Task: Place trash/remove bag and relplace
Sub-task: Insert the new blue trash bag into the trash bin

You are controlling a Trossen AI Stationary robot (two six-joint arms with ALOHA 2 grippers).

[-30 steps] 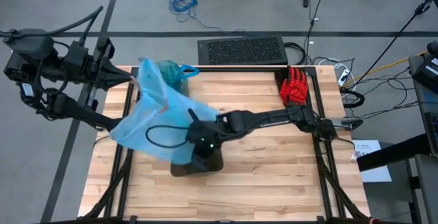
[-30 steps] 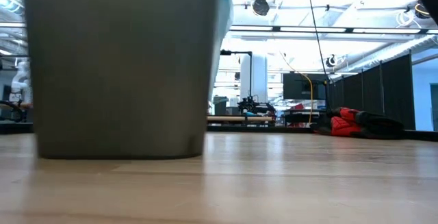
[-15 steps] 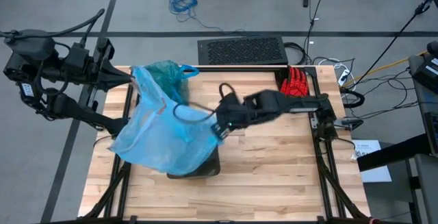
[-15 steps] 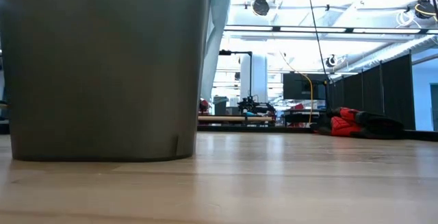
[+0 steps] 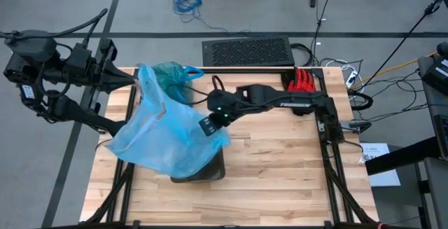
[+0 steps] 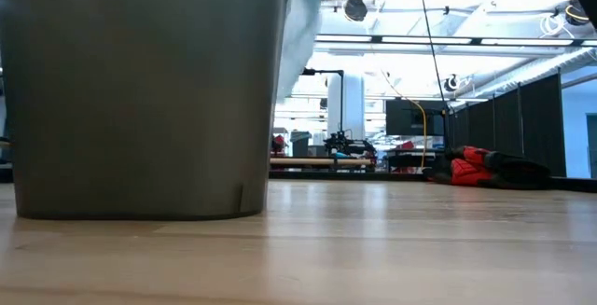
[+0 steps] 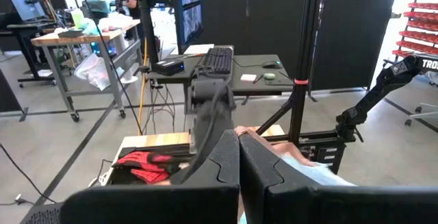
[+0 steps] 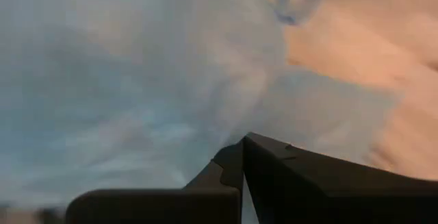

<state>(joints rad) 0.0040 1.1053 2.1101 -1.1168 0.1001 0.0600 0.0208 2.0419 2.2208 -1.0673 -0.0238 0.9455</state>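
- The right gripper (image 5: 208,126) sits near the middle of the table (image 5: 280,166). Its fingers (image 8: 274,176) are pressed tight together, pinching the edge of the pale blue bag (image 5: 168,134).
- The pale blue bag is spread wide over the dark grey bin (image 6: 140,90), which stands toward the table's 7 o'clock side. Only the bin's dark foot (image 5: 210,173) peeks out under the plastic from above.
- The left gripper (image 5: 133,80) is at the table's 10 o'clock corner. Its fingers (image 7: 226,162) are shut too, and the bag's top corner reaches right up to its tip. It holds the plastic.
- The dark green bag (image 5: 171,75) with a bright blue loop lies bunched up at 11 o'clock, just behind the pale blue one.
- A red glove (image 5: 302,87) lies at the 1 o'clock corner, well apart from the bags.
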